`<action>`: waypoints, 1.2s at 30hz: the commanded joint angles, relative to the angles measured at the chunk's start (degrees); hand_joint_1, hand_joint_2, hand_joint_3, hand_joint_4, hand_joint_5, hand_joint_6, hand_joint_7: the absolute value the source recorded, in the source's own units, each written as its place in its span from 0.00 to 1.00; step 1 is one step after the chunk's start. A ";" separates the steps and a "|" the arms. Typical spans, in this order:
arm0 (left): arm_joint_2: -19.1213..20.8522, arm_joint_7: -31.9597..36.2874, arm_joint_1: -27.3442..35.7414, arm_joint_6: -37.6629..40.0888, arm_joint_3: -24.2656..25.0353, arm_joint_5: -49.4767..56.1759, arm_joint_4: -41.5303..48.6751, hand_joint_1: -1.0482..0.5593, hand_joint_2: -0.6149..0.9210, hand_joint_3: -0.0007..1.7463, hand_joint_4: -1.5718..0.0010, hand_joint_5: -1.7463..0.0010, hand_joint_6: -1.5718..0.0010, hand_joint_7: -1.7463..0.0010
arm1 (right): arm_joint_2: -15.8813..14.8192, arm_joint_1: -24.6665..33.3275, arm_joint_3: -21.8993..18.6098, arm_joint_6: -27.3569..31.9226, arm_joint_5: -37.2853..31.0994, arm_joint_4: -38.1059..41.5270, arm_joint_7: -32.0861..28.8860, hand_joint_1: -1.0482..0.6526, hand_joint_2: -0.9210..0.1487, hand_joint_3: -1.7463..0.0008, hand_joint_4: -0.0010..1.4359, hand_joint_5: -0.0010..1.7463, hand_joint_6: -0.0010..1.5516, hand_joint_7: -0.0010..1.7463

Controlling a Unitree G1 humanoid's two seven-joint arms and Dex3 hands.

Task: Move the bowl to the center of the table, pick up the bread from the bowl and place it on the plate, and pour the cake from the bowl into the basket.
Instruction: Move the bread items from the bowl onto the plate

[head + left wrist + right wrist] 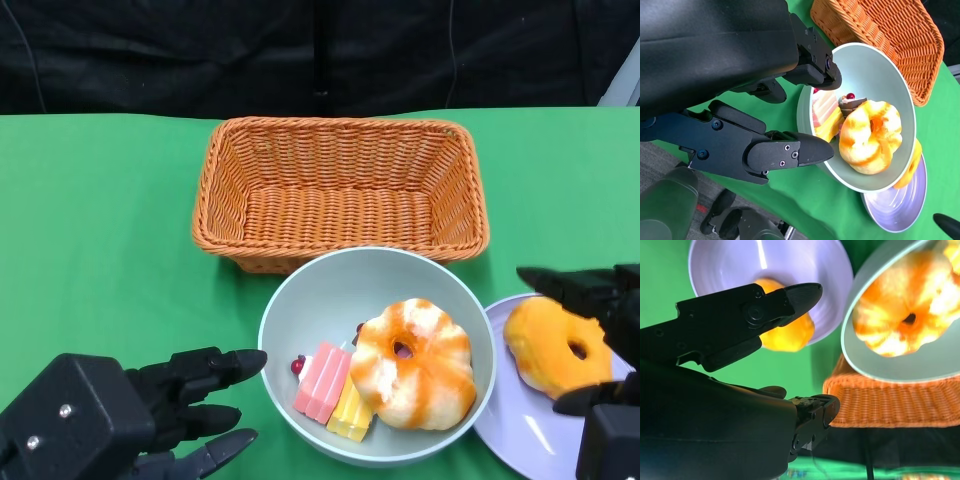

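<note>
Sitting mid-counter, the smooth pale bowl (pixel 300 300) has its far rim just under the woven orange basket (pixel 340 185), and its right edge overlaps the glossy lilac plate (pixel 510 420). Inside: a round glazed bread (pixel 413 365) with a hole, beside a striped pink-and-yellow cake (pixel 330 388). A second ring-shaped bread (pixel 553 345) lies on the plate. Left hand (pixel 190 400) hovers fingers apart, empty, just beside the bowl's left rim. Right hand (pixel 600 330) spreads open around the plated bread. Green counter (pixel 90 220) lies open on the left.
</note>
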 commanded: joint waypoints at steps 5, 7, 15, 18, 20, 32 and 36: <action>1.03 -0.44 0.49 0.21 0.63 0.49 -0.95 0.31 1.00 0.24 0.82 0.75 0.74 0.99 | 3.97 -0.07 0.55 -5.79 1.85 -4.64 -7.42 0.23 0.02 1.00 0.00 0.30 0.11 0.01; 1.22 -0.52 0.64 -0.01 0.67 0.56 -1.14 0.31 1.00 0.24 0.82 0.75 0.74 0.99 | 4.57 -0.35 1.49 -5.89 2.66 -5.83 -6.38 0.22 0.02 1.00 0.00 0.32 0.12 0.01; 0.87 -0.32 0.58 0.23 0.90 0.12 -1.26 0.31 1.00 0.24 0.82 0.74 0.74 0.99 | 6.28 -2.58 6.15 -5.64 4.12 -6.32 -3.74 0.23 0.02 1.00 0.00 0.35 0.15 0.03; 0.88 -0.33 0.50 0.16 0.92 0.11 -1.17 0.31 1.00 0.24 0.82 0.74 0.74 0.99 | 6.46 -2.99 6.77 -5.41 3.88 -6.15 -3.38 0.22 0.03 1.00 0.00 0.36 0.15 0.03; 0.73 -0.01 0.47 0.77 0.73 0.21 -1.42 0.31 1.00 0.24 0.81 0.74 0.74 0.99 | 6.57 -3.92 8.52 -5.94 3.57 -4.82 -2.86 0.21 0.02 1.00 0.00 0.36 0.15 0.03; -0.35 0.22 0.27 1.51 -0.41 0.16 -1.82 0.31 1.00 0.24 0.83 0.74 0.74 1.00 | 6.80 -8.81 16.05 -8.15 -0.15 6.86 -3.60 0.20 0.02 1.00 0.00 0.38 0.15 0.03; -0.43 0.09 0.50 1.44 -0.39 0.13 -2.11 0.30 1.00 0.24 0.83 0.74 0.74 1.00 | 6.46 -10.49 17.68 -8.53 -2.47 10.31 -3.39 0.19 0.00 0.99 0.00 0.36 0.15 0.03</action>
